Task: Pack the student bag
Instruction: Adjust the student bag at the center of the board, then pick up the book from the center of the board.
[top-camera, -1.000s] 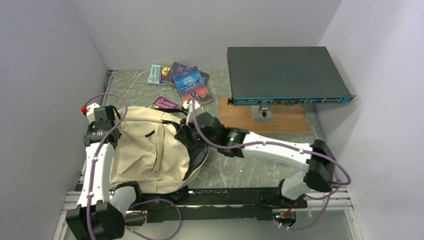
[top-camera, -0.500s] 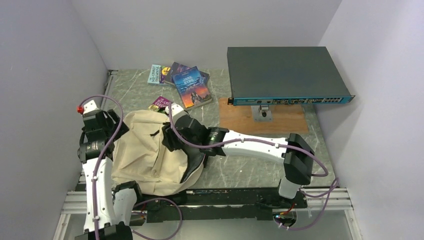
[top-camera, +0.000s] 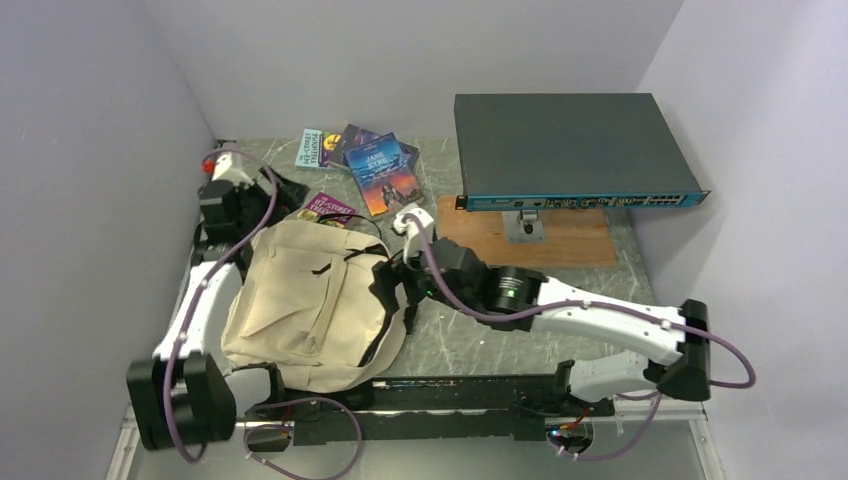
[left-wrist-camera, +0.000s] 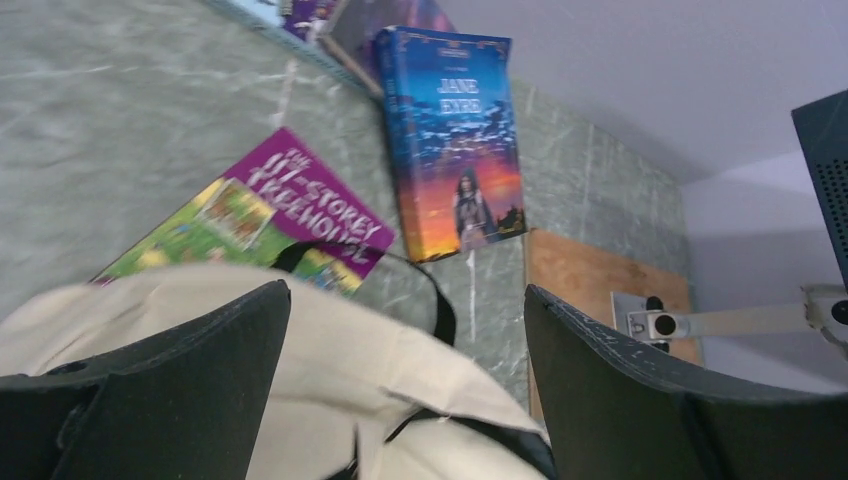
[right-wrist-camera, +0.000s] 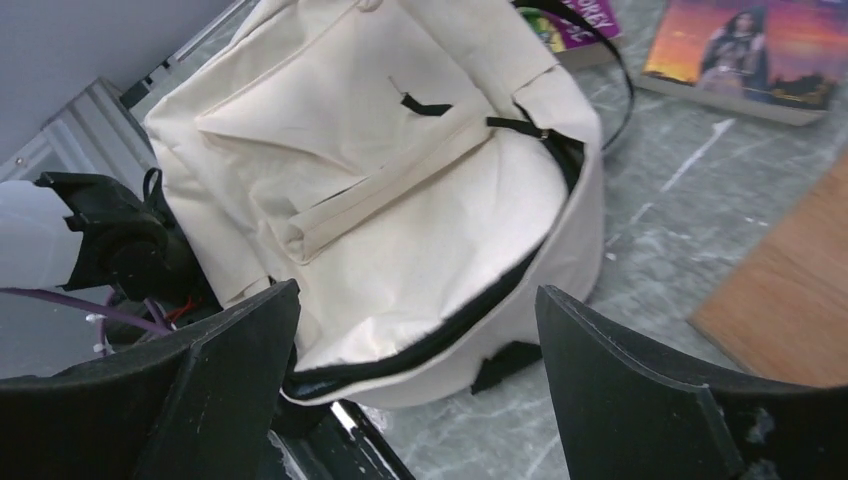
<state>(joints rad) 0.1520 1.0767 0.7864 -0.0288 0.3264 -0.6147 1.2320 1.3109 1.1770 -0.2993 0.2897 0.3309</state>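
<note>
The student bag (top-camera: 300, 300) is a cream-beige backpack lying flat at the near left of the table, front pocket up. Its dark main zipper gapes along the right edge (right-wrist-camera: 470, 310). My left gripper (top-camera: 285, 192) hovers open over the bag's far top end (left-wrist-camera: 330, 370), near the black carry loop, with nothing between its fingers. My right gripper (top-camera: 397, 292) stands open just right of the bag's zipper edge, also with nothing in it. A purple paperback (left-wrist-camera: 250, 215) pokes out from under the bag's top. A blue "Jane Eyre" book (left-wrist-camera: 455, 140) lies beyond it.
Two more paperbacks (top-camera: 330, 147) lie at the back left by the wall. A dark network switch (top-camera: 565, 150) sits raised at the back right above a wooden board (top-camera: 560, 240). Walls close in on the left, back and right.
Both grippers have opened. The left arm swung away from the bag's left side to its far top end. The right gripper pulled back out to the bag's right edge, and the bag settled flatter.
</note>
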